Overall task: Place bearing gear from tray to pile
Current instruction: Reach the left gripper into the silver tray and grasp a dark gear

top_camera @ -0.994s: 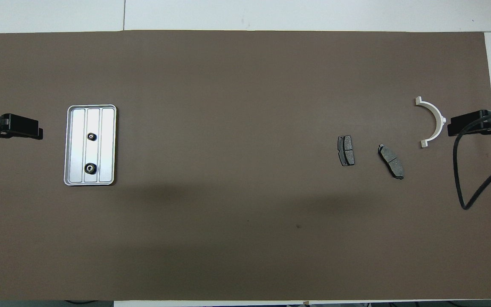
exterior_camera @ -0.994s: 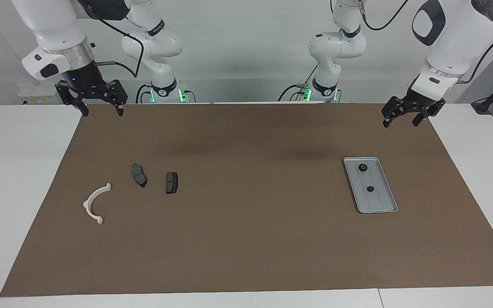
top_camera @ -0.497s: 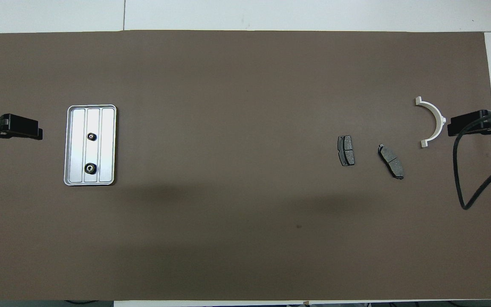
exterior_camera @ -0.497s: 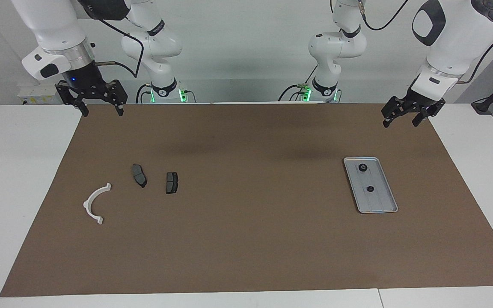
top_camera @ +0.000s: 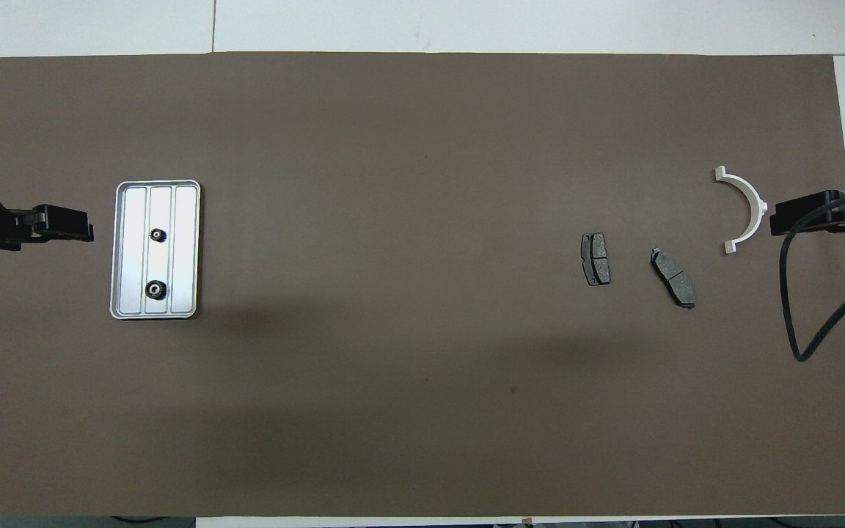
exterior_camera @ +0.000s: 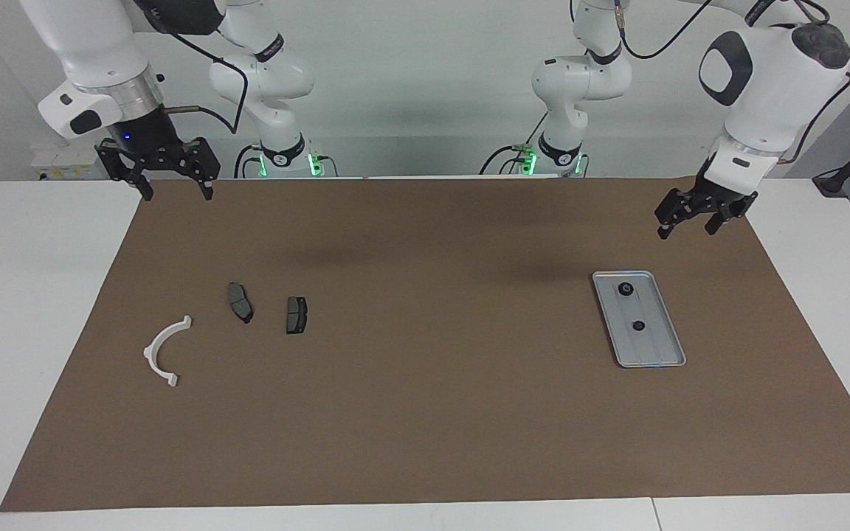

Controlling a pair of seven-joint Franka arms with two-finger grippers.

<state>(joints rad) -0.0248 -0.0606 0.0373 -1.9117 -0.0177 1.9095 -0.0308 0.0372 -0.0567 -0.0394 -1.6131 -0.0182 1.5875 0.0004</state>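
The silver tray (exterior_camera: 659,351) lies on the brown mat toward the left arm's end; it also shows in the overhead view (top_camera: 185,249). Two small black bearing gears (exterior_camera: 625,289) (exterior_camera: 638,325) sit in it, also seen from overhead (top_camera: 158,235) (top_camera: 154,290). The pile lies toward the right arm's end: a white semicircular bracket (exterior_camera: 149,352) (top_camera: 757,205) and two dark brake pads (exterior_camera: 240,302) (exterior_camera: 296,314). My left gripper (exterior_camera: 685,231) (top_camera: 85,229) is open and empty, up over the mat beside the tray. My right gripper (exterior_camera: 177,195) (top_camera: 776,218) is open and empty, and waits raised over the mat's edge.
The brown mat (exterior_camera: 425,413) covers most of the white table. A black cable (top_camera: 796,293) hangs from the right arm over the mat's edge near the bracket.
My left gripper has come down a little and moved toward the tray. The right arm, the gears and the pile have not moved.
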